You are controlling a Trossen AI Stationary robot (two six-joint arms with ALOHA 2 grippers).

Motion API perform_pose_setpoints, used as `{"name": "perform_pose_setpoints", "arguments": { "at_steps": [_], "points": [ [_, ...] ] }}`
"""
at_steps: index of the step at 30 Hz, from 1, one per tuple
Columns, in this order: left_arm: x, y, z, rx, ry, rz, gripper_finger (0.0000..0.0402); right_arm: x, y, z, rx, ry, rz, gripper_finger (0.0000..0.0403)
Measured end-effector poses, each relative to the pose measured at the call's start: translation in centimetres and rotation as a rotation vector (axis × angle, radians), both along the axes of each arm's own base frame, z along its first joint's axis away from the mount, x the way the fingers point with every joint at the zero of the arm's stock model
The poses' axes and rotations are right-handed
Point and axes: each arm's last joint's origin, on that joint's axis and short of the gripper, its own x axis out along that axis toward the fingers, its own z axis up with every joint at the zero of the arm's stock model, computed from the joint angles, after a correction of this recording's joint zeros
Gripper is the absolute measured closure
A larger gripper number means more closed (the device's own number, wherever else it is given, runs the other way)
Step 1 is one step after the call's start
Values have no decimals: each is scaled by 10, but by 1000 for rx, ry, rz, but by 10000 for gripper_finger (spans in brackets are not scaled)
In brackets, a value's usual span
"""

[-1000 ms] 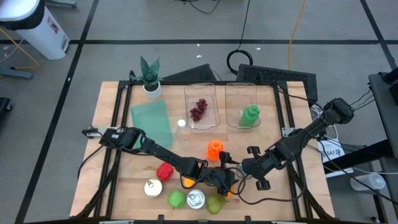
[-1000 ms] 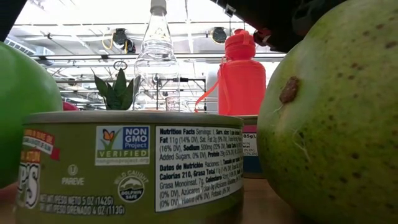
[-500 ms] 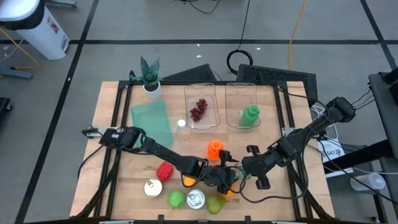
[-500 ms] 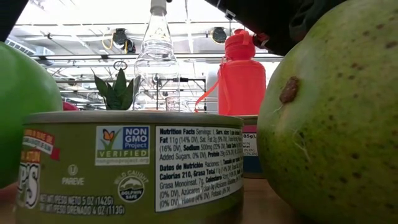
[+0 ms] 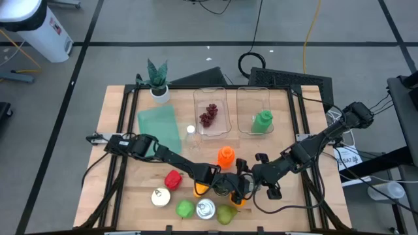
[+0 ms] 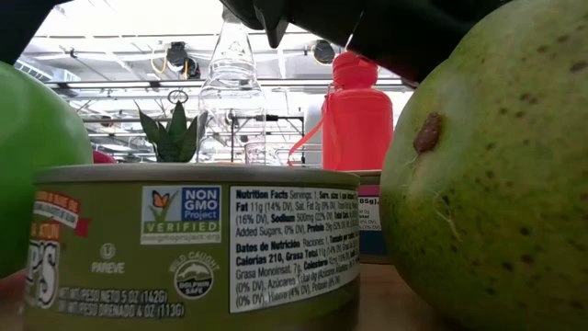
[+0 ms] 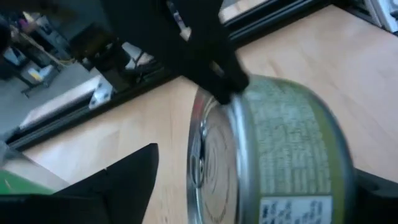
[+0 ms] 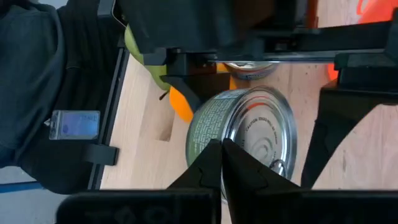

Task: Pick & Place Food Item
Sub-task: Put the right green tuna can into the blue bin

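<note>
The left arm reaches low from the worktop's [image 5: 117, 130] left edge toward the near middle, stretched out almost flat. Its left tool [image 5: 230, 188] is there with its fingers [image 7: 214, 59] spread wide on either side of a green-labelled can [image 7: 280, 162] held sideways in the air; the left wrist view shows one finger touching the can's rim, the other standing apart on the lid side. Whether the can is clamped or only straddled cannot be told. The right arm comes in from the right edge, bent down toward the same spot, and its right tool [image 5: 258, 175] is closed, its fingers meeting in a point just before the can's lid in the right wrist view, holding the can by its rim.

Counted from above: two clear trays [image 5: 211, 111] at the far middle, the left with one bunch of red grapes [image 5: 208, 115], the right with one green item [image 5: 263, 121]. One potted plant [image 5: 157, 79] at the far left, one green mat [image 5: 160, 128] near it, one clear bottle [image 6: 231, 87] and one orange bottle [image 6: 356, 108]. At the near edge, an upright can [image 6: 188, 244] between one green apple [image 5: 185, 209] and one pear [image 6: 496, 175]; farther left, one lidded jar [image 5: 160, 196] and one red pepper [image 5: 173, 179]. An orange fruit [image 5: 198, 190] lies beside the left tool.
</note>
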Motion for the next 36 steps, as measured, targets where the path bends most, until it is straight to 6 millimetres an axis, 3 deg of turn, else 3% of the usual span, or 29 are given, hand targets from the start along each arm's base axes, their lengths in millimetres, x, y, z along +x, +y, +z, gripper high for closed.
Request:
{"name": "perform_pose_setpoints", "arguments": {
  "at_steps": [5,10,15,19,30,36],
  "points": [
    [1,4,1,-54,2,17,136,0,0,0,0,0,-1,403],
    [1,0,5,-62,16,-28,275,0,-1,0,-7,-1,-16,403],
    [0,-2,5,-73,26,-47,273,0,0,0,-18,-13,24,402],
    [-8,-5,20,-44,59,-21,273,-3,-2,5,-33,-46,62,378],
    [-50,-30,85,89,75,76,273,-49,-13,30,-198,-186,93,285],
    [-76,-41,119,129,65,92,273,-68,-8,12,-400,-285,123,282]
  ]
}}
